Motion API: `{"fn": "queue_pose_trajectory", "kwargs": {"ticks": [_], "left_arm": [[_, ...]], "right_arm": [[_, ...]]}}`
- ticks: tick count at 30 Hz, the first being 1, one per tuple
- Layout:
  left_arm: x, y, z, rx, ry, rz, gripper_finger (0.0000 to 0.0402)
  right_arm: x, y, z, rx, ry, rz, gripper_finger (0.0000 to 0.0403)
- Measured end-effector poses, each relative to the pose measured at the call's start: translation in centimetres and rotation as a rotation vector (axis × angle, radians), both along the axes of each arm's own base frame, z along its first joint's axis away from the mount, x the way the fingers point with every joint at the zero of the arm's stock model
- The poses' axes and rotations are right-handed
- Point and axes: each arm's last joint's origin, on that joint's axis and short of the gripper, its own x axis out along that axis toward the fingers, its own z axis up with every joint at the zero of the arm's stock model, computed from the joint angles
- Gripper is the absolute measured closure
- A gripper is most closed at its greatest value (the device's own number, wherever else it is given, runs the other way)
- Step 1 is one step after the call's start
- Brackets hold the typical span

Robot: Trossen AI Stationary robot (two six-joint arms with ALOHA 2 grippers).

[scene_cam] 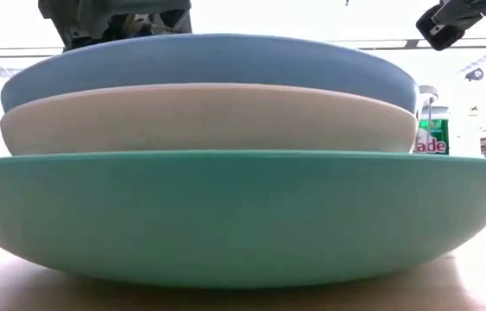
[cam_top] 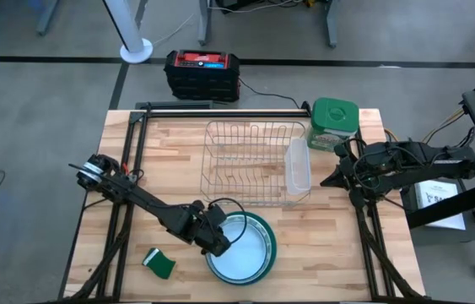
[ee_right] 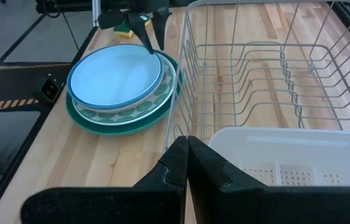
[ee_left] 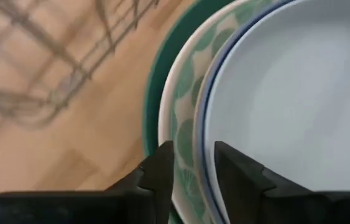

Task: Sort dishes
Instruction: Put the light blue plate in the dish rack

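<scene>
Three stacked plates (cam_top: 250, 245) | left hand (ee_left: 193, 171) open astride rims | rack (cam_top: 254, 160) adjacent | right hand (ee_right: 187, 152) closed

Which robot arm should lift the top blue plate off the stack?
The left one. Its tool already straddles the blue plate's rim, fingers apart. The right tool is shut, off beside the rack, away from the stack.

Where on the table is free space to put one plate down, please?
Bare wood lies left of the dish rack, above the left arm. A strip lies between the plate stack and the right table edge. Crowded: the front, where the left gripper meets the stack, near the sponge.
</scene>
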Motion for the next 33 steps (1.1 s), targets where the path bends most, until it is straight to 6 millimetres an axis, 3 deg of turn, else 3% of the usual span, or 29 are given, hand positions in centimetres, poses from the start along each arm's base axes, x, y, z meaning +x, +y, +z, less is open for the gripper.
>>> {"fn": "queue_pose_trajectory", "kwargs": {"ticks": [7, 11, 18, 26, 33], "left_arm": [[1.9, -0.8, 1.5, 0.195, -0.028, -0.234, 0.0247], [2.6, -1.3, -0.2, 0.247, 0.038, -0.337, 0.0236], [3.5, -1.8, -2.7, 0.273, 0.100, -0.335, 0.0235], [3.6, -1.8, -2.2, 0.287, 0.142, -0.293, 0.0255], [3.3, -1.7, -2.1, 0.277, 0.175, -0.264, 0.0314]], "right_arm": [[0.0, 0.0, 0.0, 0.002, 0.000, -0.001, 0.0403], [0.0, 0.0, 0.0, 0.009, 0.002, -0.006, 0.0403], [0.0, 0.0, -0.1, 0.009, 0.005, -0.006, 0.0403], [0.0, 0.0, -0.3, 0.008, 0.010, -0.006, 0.0403], [0.2, 0.0, -0.9, 0.005, 0.032, -0.006, 0.0403]]}}
